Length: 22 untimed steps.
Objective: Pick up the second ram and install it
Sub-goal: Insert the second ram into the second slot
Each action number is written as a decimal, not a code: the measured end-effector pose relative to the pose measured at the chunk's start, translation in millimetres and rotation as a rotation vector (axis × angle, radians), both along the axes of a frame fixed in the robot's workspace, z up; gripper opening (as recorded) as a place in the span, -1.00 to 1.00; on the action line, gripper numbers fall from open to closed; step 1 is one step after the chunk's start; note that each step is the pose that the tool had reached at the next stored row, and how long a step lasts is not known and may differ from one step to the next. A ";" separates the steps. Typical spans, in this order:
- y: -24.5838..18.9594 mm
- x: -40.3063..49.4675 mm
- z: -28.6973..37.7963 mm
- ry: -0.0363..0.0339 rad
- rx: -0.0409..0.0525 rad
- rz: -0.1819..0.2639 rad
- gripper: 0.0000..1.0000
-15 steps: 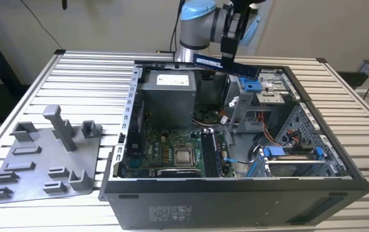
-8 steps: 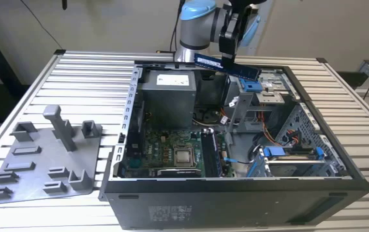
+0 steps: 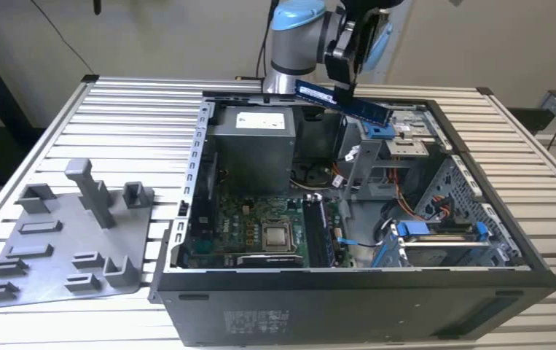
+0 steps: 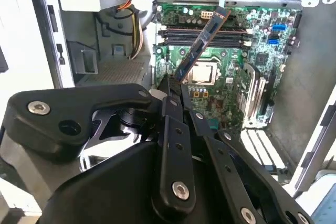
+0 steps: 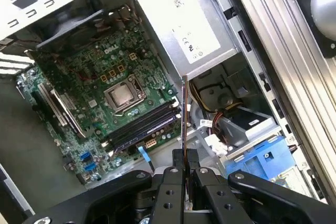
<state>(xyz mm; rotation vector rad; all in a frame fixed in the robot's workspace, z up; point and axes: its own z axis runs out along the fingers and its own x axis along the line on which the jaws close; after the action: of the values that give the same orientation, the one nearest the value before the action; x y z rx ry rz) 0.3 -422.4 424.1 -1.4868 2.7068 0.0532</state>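
The main risk, as a judgement, is a skewed insertion. The ram (image 3: 344, 103) is pinched near its middle only, and both ends jut free past the fingers. A small twist in that hold could bring it down crooked on the slots (image 5: 140, 128). Pressed that way, it could jam, flex, or sit half-seated. In the exterior view it hangs tilted, not level with the board (image 5: 100, 72). A free end could also catch on the cables (image 5: 210, 95) beside the power supply (image 3: 258, 142), since it hangs near them.

The gripper (image 5: 186, 162) is clenched on the ram. In both wrist views its fingers close on the middle of the stick, half of which reaches away from them toward the board. The ram is in the air over the open case (image 3: 355, 292), at the far side near the power supply. It is well apart from the slots and touches nothing but the fingers.
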 end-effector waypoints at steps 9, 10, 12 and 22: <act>0.0 0.0 -2.3 -0.0001 -0.0043 -0.119 -0.73; 0.0 0.0 -2.5 -0.0001 -0.0054 -0.131 -0.73; 0.0 0.0 -2.7 -0.0002 -0.0070 -0.157 -0.73; 0.0 0.0 -4.3 0.0001 -0.0095 -0.292 -0.73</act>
<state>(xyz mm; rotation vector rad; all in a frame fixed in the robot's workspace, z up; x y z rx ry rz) 0.3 -422.4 419.7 -1.0773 2.8948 0.0279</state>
